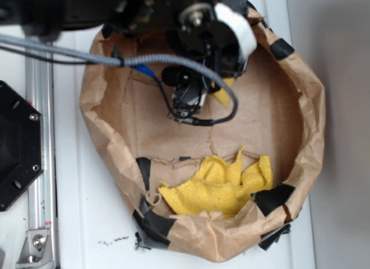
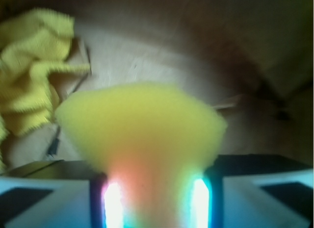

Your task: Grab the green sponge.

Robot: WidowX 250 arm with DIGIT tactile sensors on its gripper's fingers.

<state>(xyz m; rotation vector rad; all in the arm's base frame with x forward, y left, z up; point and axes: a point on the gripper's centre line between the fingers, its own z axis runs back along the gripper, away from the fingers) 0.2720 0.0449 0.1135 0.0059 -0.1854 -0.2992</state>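
The green sponge, a smooth yellow foam wedge, fills the middle of the wrist view, pinched at its narrow end between my two jaws and fanning out wide beyond them. My gripper is shut on it. In the exterior view the gripper hangs over the back of the paper-lined basin, and only a small yellow edge of the sponge shows below the arm; the rest is hidden by the arm.
A brown paper basin with black tape patches surrounds the work area. A fluffy yellow terry cloth lies at its front, also in the wrist view. A black mount stands at left.
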